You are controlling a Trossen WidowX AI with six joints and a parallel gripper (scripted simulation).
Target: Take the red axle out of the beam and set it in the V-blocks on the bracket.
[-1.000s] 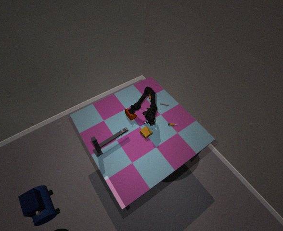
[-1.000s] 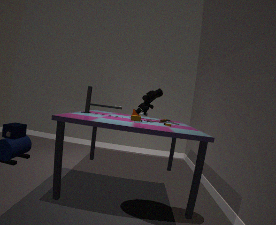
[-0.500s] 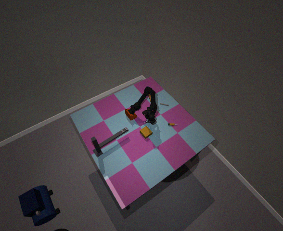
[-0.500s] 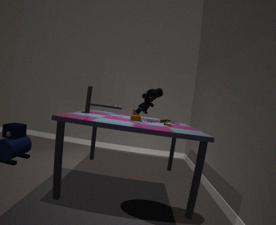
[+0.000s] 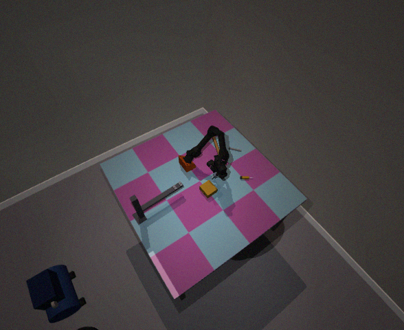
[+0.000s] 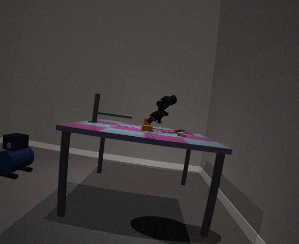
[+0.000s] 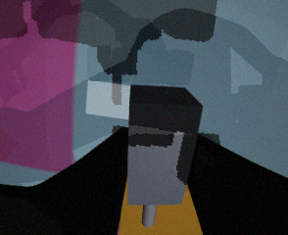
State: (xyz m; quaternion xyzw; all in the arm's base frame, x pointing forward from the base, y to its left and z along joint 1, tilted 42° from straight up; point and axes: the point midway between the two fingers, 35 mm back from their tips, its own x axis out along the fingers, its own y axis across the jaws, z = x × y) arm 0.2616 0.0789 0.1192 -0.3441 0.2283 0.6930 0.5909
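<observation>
My gripper (image 5: 215,175) (image 6: 158,120) (image 7: 155,136) is shut on a grey block (image 7: 154,176), lifted above the table beside the yellow block. A short grey pin (image 7: 149,215) sticks out of the grey block's lower end in the wrist view. A pale flat piece (image 7: 99,99) shows to its left. No plainly red axle can be made out, and I cannot tell which part is the beam. The dark bracket (image 5: 159,196) (image 6: 111,114) reaches out from an upright post, with two small light V-blocks (image 5: 177,185) (image 6: 128,115) near its free end. Nothing visible lies in them.
The yellow block (image 5: 208,188) (image 6: 146,128) (image 7: 178,220) lies close below my gripper. A yellow-handled tool (image 5: 244,177) (image 6: 181,135) and a thin grey rod (image 5: 235,149) lie to the right in the top view. The orange wedge (image 5: 187,164) stands at the arm's base.
</observation>
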